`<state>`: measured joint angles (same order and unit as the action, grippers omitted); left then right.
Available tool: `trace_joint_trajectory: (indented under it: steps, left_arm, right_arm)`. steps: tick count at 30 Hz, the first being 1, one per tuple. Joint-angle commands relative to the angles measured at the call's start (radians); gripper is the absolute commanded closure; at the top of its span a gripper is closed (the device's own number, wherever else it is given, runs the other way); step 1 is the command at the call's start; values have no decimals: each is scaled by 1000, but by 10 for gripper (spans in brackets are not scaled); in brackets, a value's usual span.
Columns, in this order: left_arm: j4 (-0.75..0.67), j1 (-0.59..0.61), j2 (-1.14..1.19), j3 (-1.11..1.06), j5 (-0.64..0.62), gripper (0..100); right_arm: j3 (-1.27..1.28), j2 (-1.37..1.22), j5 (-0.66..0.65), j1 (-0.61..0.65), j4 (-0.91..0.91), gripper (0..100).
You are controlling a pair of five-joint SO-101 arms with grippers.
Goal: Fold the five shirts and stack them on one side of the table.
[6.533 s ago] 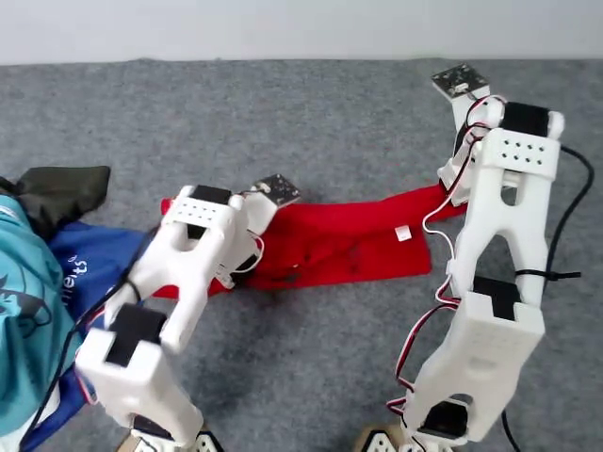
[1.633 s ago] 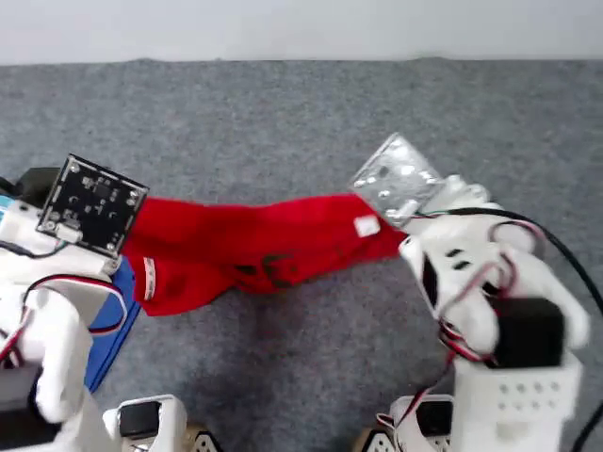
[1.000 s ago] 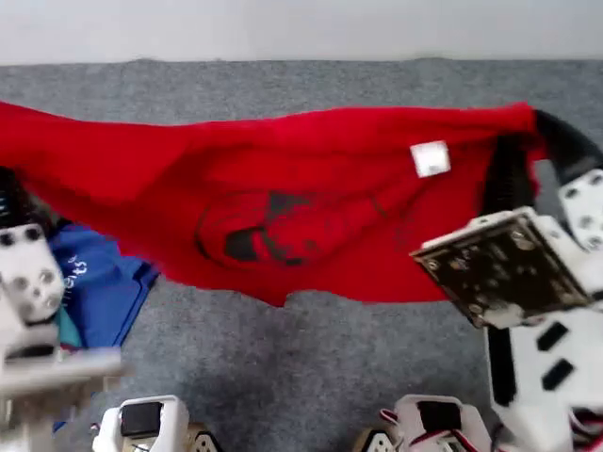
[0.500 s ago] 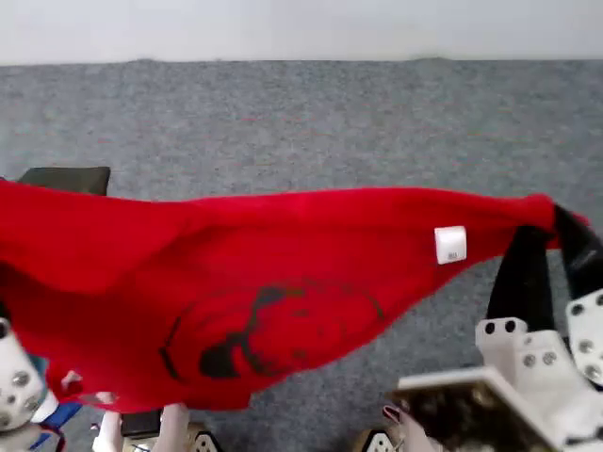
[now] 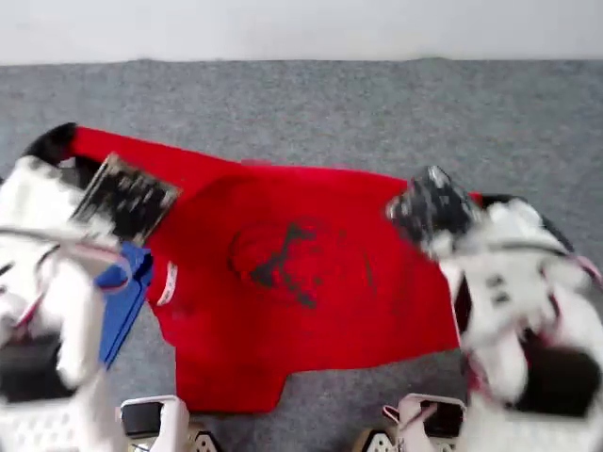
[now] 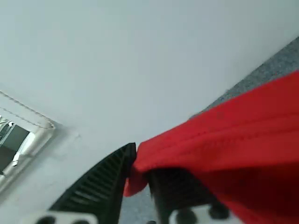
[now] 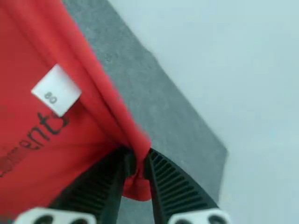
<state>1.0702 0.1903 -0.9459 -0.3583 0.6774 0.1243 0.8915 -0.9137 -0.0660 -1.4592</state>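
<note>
The red shirt [image 5: 301, 282] is held spread above the grey table [image 5: 311, 104], near hem toward the arm bases, a blue shirt [image 5: 130, 290] at its left edge. At its far corners the left pincer [image 6: 138, 173] and right pincer [image 7: 135, 167] each clamp red cloth. Judged step: laying it flat, which next calls for release and a fold grip.

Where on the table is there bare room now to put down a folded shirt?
The far strip of the grey table, between the red shirt and the wall, is bare, widest at the far right corner. The left side is crowded: the blue shirt lies there.
</note>
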Motion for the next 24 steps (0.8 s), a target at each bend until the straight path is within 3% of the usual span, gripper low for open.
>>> trace_joint_trajectory:
  steps: [1, 5, 9, 17, 24]
  left_arm:
    - [-325, -5, 0, -262, 9, 983]
    - [-603, -28, 2, -475, 34, 983]
    - [-736, -78, 3, -598, 107, 984]
    - [-806, -84, 262, -476, 117, 984]
    - [-802, -74, 522, -249, 120, 984]
  right_arm:
    - [212, -65, -11, -7, 266, 988]
    - [416, -65, -14, -7, 547, 988]
    - [571, -68, -15, -7, 766, 988]
    - [606, -239, -17, 8, 1024, 988]
    - [436, -450, -17, 19, 1070, 988]
